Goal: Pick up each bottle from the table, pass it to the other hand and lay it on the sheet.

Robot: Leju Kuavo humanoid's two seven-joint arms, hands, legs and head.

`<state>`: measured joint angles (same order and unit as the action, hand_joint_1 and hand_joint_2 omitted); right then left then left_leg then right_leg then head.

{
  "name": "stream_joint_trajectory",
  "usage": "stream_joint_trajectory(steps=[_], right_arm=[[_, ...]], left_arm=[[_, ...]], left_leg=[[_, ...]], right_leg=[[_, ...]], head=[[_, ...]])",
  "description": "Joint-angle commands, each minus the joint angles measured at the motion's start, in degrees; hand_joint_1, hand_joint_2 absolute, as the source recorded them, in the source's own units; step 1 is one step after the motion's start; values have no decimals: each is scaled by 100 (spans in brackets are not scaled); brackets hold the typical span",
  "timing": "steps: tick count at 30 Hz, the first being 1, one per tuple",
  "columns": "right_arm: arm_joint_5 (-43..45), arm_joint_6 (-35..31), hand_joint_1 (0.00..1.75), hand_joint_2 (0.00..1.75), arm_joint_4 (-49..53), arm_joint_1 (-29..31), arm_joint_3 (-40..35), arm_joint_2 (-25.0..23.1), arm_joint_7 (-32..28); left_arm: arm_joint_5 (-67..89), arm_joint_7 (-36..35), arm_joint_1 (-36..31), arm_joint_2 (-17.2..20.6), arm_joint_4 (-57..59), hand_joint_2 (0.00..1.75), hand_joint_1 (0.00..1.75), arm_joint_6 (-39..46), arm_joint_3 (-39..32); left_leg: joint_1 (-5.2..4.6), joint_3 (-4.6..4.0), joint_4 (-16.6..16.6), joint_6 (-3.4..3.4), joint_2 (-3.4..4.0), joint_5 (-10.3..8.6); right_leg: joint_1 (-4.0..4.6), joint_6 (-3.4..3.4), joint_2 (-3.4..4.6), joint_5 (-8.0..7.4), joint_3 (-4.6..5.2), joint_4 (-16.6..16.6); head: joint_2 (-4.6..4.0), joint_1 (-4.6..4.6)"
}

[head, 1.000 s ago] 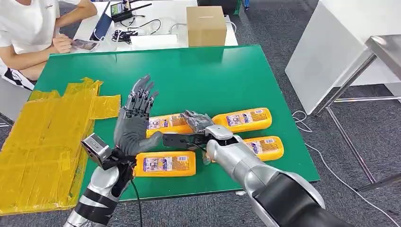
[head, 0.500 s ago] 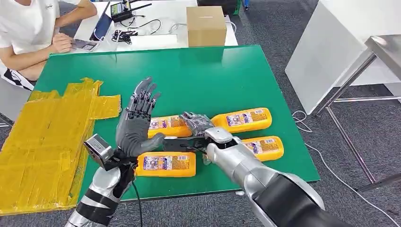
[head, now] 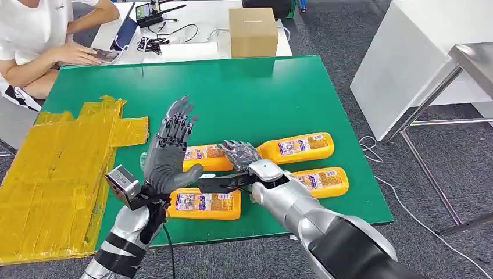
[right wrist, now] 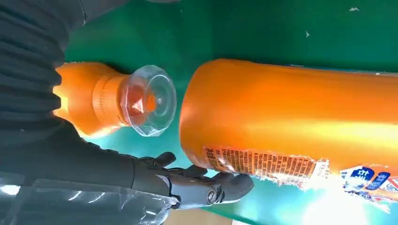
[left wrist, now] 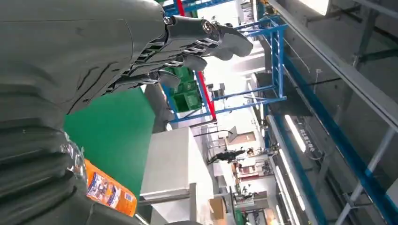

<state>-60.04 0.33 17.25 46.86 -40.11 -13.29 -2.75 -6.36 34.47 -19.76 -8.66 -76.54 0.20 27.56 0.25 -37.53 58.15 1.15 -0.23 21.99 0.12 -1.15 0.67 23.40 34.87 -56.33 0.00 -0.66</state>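
Observation:
Four orange bottles lie on the green table (head: 256,87): back left (head: 204,157), back right (head: 297,146), front left (head: 203,202) and front right (head: 322,181). My left hand (head: 170,145) is raised above the table with its fingers spread upward and nothing in it; its wrist view shows the spread fingers (left wrist: 187,42) and one bottle (left wrist: 110,192) below. My right hand (head: 238,160) lies low among the bottles, reaching toward the left hand, thumb stretched out. In the right wrist view its dark fingers (right wrist: 202,187) lie beside the bottom end of a bottle (right wrist: 291,122), with another bottle's clear cap (right wrist: 148,101) close by.
A crumpled yellow sheet (head: 58,168) covers the table's left side. A person (head: 35,40) sits at the far left corner by a white desk with a cardboard box (head: 253,30) and cables. A white table (head: 407,58) stands to the right.
My right hand has slid a little to the left, closer to the raised left hand. The left hand has barely shifted. The person's arm has moved.

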Motion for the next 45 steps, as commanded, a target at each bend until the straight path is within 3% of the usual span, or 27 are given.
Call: stream_joint_trajectory(steps=[1,8,25,29,30,31,32,38,39,41,45], right_arm=[[27,534,38,175,-423,-3,-154,11,181],[-44,598,30,175,-407,-1,-193,-19,165],[-254,986,30,175,-418,-14,-404,-86,143],[-224,1163,42,175,-414,3,-391,-120,89],[-223,1210,58,175,-410,5,-395,-128,63],[-213,1244,94,175,-405,4,-389,-134,38],[-205,1269,105,175,-406,4,-384,-137,20],[-205,1269,105,175,-406,4,-384,-137,20],[-201,1290,133,175,-404,2,-384,-140,-1],[-205,1322,150,175,-402,5,-396,-147,-32],[-248,1399,148,175,-393,6,-467,-176,-87]], left_arm=[[-38,-3,-225,64,463,175,0,44,160],[-48,1,-259,38,546,175,0,44,157],[-64,-4,-344,-29,767,175,0,29,133],[-72,-6,-361,-45,809,175,0,23,114],[-73,-6,-368,-51,827,175,0,22,106],[-75,-5,-373,-56,833,175,0,22,95],[-76,-5,-374,-56,834,175,0,22,93],[-76,-5,-374,-56,834,175,0,22,93],[-76,-5,-375,-56,827,175,0,22,86],[-78,-4,-381,-58,831,175,0,20,78],[-78,-4,-396,-68,871,175,0,22,50]], left_leg=[[2,26,-7,-3,-9,4],[3,49,-9,-6,-11,6],[3,82,-11,-9,-10,8],[2,85,-9,-8,-5,7],[3,92,-12,-10,-10,8],[2,92,-13,-9,-8,7],[4,90,-10,-8,-7,7],[2,84,-6,-7,-9,7],[-1,72,-3,-5,-4,7],[-3,84,-8,-6,4,10],[3,75,-5,-7,-10,8]], right_leg=[[2,-1,-14,6,-29,9],[3,-1,-19,9,-52,13],[3,0,-16,8,-83,15],[2,1,-10,5,-83,12],[4,1,-17,7,-91,15],[2,1,-13,6,-88,15],[4,2,-11,5,-87,14],[1,0,-13,7,-83,7],[-1,0,-7,6,-72,1],[-1,-1,-2,5,-82,8],[4,1,-11,6,-78,9]], head=[[0,0],[0,0],[0,0],[0,0],[0,0],[0,0],[0,0],[0,0],[0,4],[0,-2],[0,2]])
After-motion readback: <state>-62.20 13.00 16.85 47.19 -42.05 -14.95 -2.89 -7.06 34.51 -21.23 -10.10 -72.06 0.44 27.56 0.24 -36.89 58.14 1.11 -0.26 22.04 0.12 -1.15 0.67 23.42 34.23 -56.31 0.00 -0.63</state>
